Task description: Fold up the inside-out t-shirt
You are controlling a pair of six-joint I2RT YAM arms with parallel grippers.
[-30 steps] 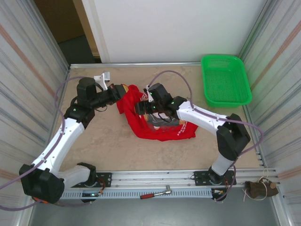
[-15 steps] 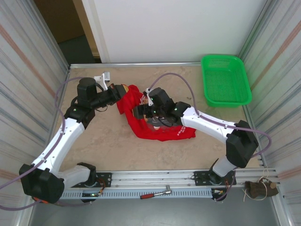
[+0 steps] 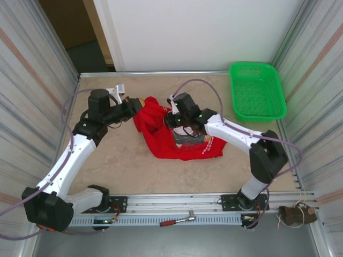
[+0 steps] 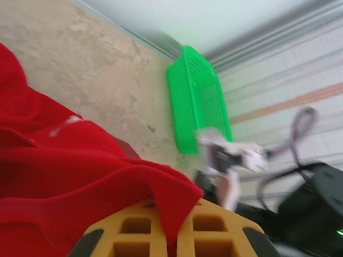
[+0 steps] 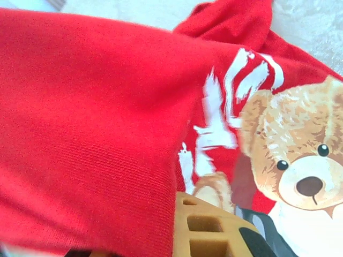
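Red t-shirt (image 3: 159, 143) now pinched by right end effector (image 3: 170, 121).

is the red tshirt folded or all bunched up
Bunched up, not folded: the t-shirt lies in a crumpled heap on the table, its cloth pinched by the left gripper and the right gripper.

A beige, stone-patterned bench (image 3: 123, 160) lies in soft, even light. A plain white wall (image 3: 198, 32) rises behind its far edge, with a dark doorway (image 3: 69, 32) at the far-left corner. Ribbed metal panels (image 3: 32, 80) flank both sides, and aluminium rails (image 3: 177, 201) line its near edge.
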